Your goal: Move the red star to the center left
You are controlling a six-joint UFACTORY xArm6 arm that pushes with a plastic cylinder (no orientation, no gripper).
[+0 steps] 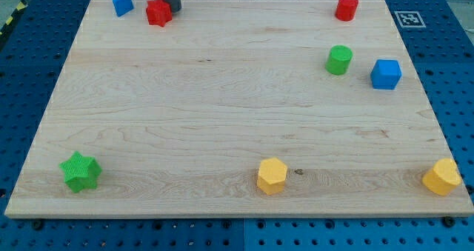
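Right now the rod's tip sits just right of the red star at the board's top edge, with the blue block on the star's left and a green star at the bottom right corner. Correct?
One detail is wrong. The camera view shows the green star at the bottom left corner, not the bottom right; a yellow block sits there. My tip is just right of the red star, with the blue block on the star's left.

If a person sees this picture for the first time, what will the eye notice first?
Probably the bright blocks scattered along the edges of the pale board, whose middle is bare. At the view's top left, my tip stands just right of the red star, with a blue block further left. A green star sits alone at the bottom left.
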